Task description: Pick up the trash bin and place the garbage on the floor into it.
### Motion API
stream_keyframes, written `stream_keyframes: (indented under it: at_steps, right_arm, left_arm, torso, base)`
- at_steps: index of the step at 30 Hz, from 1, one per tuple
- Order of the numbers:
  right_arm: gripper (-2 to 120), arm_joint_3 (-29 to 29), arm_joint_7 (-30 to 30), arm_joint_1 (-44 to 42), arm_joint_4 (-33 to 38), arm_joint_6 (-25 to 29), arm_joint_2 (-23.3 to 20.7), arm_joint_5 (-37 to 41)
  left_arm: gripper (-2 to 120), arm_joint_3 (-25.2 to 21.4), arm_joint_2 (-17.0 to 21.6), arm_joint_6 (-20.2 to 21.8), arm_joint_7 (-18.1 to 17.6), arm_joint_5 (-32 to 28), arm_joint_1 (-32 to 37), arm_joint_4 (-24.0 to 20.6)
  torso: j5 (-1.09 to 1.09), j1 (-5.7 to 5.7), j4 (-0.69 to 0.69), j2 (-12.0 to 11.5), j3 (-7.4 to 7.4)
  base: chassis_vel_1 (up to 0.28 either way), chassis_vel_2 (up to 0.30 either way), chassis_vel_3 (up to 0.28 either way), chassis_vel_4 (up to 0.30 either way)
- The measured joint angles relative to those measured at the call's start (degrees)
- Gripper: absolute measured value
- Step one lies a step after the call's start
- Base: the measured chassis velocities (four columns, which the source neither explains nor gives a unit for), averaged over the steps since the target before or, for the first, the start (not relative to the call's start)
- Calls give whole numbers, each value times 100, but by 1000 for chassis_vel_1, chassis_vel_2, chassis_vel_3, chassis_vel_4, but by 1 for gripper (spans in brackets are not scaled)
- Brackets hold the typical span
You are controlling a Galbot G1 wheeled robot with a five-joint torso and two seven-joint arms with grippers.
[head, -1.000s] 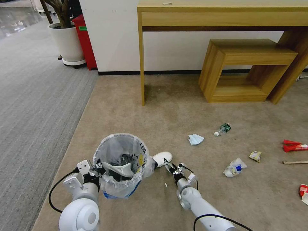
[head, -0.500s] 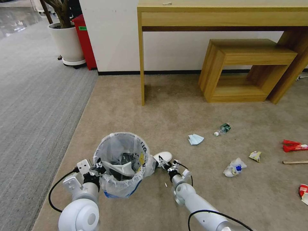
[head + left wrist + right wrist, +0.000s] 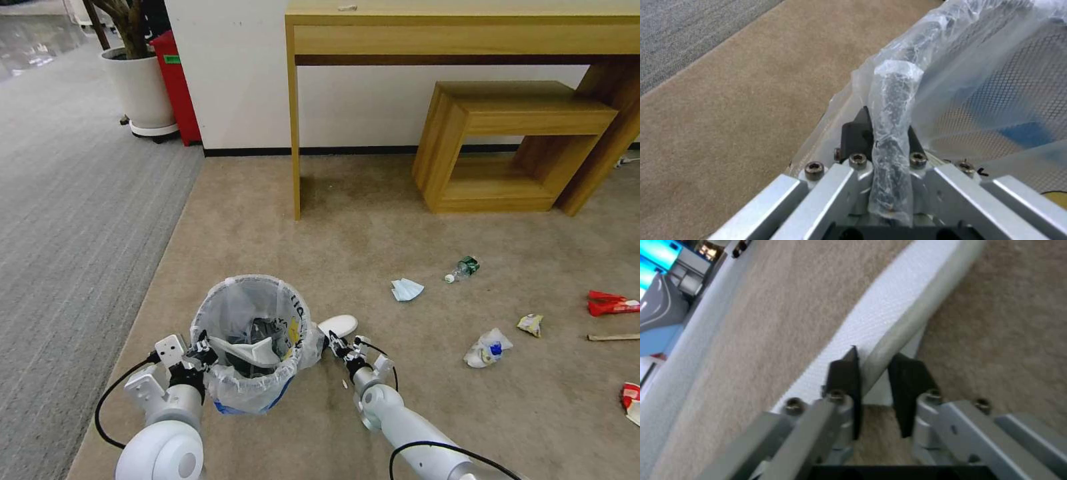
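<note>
Step in hand: grabbing second white slipper (image 3: pixel 339 325), lower centre of head view, on beige floor (image 3: pixel 400 227) just beside trash bin (image 3: pixel 252 343). Left gripper (image 3: pixel 200 351) clamped on bin's bagged rim, lower left; one slipper already inside. Right gripper (image 3: pixel 875 388) narrow, fingers (image 3: pixel 842 373) straddling slipper's edge, seemingly not yet fully pinched. Next, by judgement: close firmly, lift, carry over bin opening. Mask (image 3: pixel 407 289), bottle (image 3: pixel 463 268), wrappers (image 3: pixel 489 348) waiting right of centre.
</note>
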Motion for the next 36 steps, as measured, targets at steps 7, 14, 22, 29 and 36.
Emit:
stream_keyframes:
  at_steps: [7, 14, 22, 29, 36]
  right_arm:
    - [0, -15, -56, -48, 17, 73, -62, -127]
    - [0, -123, -243, -156, 653, 253, -335, -47]
    - [0, -330, -68, -341, 3106, 404, -1509, 215]
    - [0, -290, 108, -83, 5048, 340, -2641, 276]
    - [0, -706, 115, 609, 6514, 166, -3226, 233]
  left_arm:
    - [1, 5, -17, -28, 15, 27, 2, 14]
    - [1, -35, -3, -28, 17, 30, -24, 120]
    - [1, -78, 5, 27, -9, 35, -25, 167]
    - [1, -70, -29, 45, -18, 76, 3, 171]
    - [1, -66, -62, 62, -25, 85, -40, 146]
  torso:
    - [0, 0, 0, 0, 0]
    - [0, 0, 0, 0, 0]
    - [1, 0, 2, 0, -1]
    - [-1, 0, -1, 0, 0]
    - [0, 0, 2, 0, 0]
  base:
    - [0, 0, 0, 0]
    - [0, 0, 0, 0]
    - [0, 0, 0, 0]
    - [0, 0, 0, 0]
    - [0, 0, 0, 0]
